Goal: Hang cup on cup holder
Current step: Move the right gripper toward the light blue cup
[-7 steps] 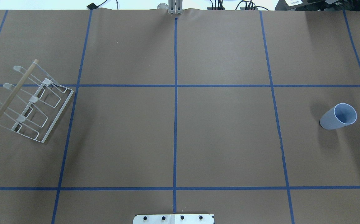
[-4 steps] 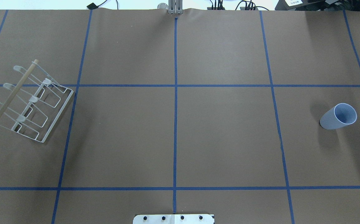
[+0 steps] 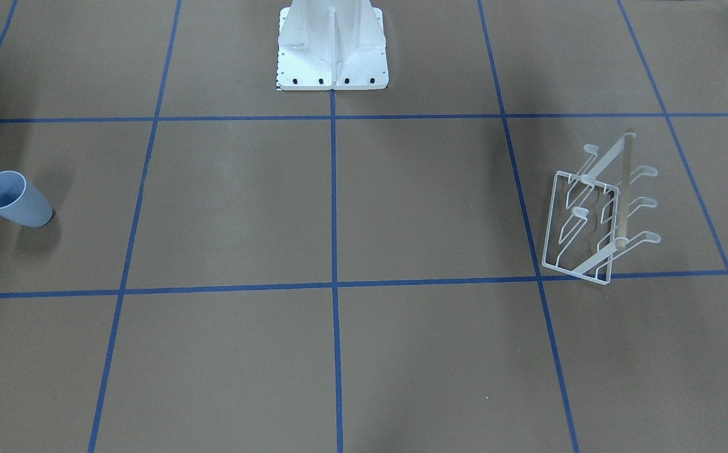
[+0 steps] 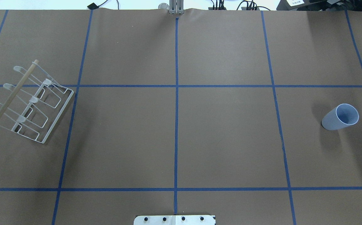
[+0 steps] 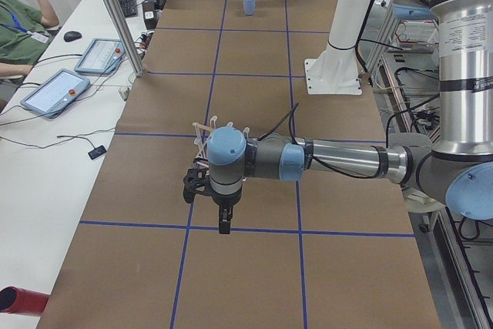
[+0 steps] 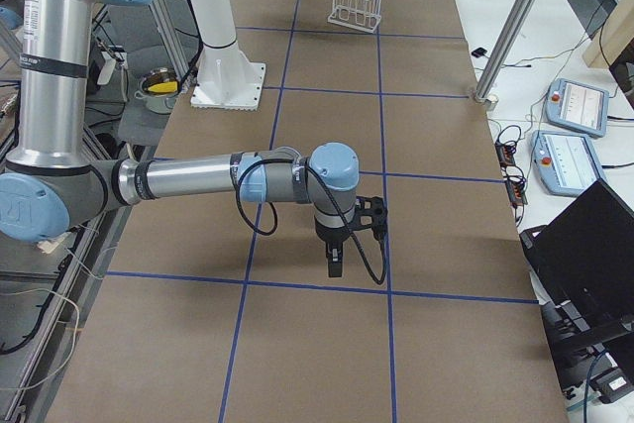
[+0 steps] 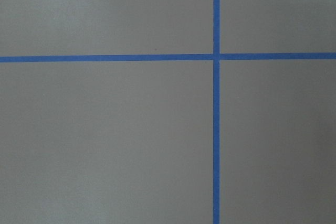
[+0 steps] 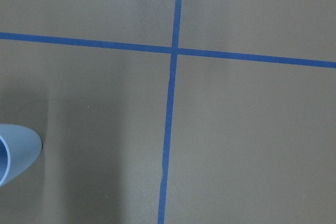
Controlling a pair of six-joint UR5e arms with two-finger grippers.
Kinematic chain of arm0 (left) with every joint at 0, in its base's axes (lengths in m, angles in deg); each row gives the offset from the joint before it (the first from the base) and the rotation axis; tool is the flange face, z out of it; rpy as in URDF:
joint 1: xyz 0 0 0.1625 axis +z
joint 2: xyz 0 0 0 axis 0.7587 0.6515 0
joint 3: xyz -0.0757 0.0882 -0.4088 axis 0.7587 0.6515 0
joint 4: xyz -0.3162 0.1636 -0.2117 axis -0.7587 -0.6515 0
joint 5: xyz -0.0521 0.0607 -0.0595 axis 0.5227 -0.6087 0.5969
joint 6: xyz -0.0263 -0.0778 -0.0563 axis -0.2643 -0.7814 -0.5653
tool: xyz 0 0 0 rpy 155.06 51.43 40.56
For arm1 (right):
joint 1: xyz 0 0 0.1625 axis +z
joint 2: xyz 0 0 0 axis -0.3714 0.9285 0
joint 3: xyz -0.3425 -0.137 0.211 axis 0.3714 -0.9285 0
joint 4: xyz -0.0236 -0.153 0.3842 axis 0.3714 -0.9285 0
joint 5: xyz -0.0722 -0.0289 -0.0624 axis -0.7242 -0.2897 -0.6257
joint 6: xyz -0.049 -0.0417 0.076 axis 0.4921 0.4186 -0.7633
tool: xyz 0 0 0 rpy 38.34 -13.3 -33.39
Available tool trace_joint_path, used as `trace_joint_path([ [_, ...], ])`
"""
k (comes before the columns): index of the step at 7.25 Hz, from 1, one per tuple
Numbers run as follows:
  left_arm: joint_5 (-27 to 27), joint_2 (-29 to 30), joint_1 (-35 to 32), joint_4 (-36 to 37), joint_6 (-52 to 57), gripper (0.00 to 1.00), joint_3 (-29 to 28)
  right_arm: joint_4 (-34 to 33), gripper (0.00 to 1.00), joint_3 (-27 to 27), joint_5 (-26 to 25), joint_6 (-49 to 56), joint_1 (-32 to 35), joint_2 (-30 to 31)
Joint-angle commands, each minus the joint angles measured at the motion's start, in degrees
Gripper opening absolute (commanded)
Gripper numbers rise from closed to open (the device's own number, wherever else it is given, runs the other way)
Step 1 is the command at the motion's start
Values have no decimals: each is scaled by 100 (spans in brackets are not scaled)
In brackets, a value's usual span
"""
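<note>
The pale blue-grey cup point(image 4: 339, 117) stands upright, mouth up, near the table's right end. It also shows in the front-facing view point(image 3: 14, 200), far off in the left view point(image 5: 249, 3), and at the right wrist view's lower left edge point(image 8: 16, 150). The white wire cup holder point(image 4: 14, 93) with its wooden rod stands near the left end point(image 3: 623, 189) point(image 6: 357, 2). My left gripper point(image 5: 223, 225) hangs above the table in front of the holder. My right gripper point(image 6: 334, 266) hangs above the table near the cup. I cannot tell whether either is open or shut.
The white robot base point(image 3: 332, 56) point(image 4: 174, 219) stands at the table's robot-side edge. Blue tape lines grid the brown table. Metal posts point(image 5: 115, 13) point(image 6: 505, 27) stand at the far edge. Operator tablets point(image 5: 58, 90) lie on a side desk.
</note>
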Motion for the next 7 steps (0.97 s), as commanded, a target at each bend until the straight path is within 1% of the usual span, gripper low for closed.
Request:
trace_joint_path([
  [1, 0, -20, -1, 0, -13, 99, -14, -1, 100, -10, -22, -9, -2, 4],
  [3, 52, -81, -18, 0, -21, 99, 90, -18, 100, 26, 39, -80, -10, -267],
  [4, 52, -73, 8, -9, -21, 99, 30, -10, 100, -1, 48, -89, -11, -286],
  [5, 61, -73, 8, -18, -21, 99, 47, 17, 100, -131, 30, -36, -11, -165],
  [6, 61, -73, 8, -27, 31, 99, -5, 313, 100, -133, 48, -36, -11, -120],
  [7, 61, 40, 25, -27, -30, 99, 82, 464, 100, -159, 100, -88, -19, -59],
])
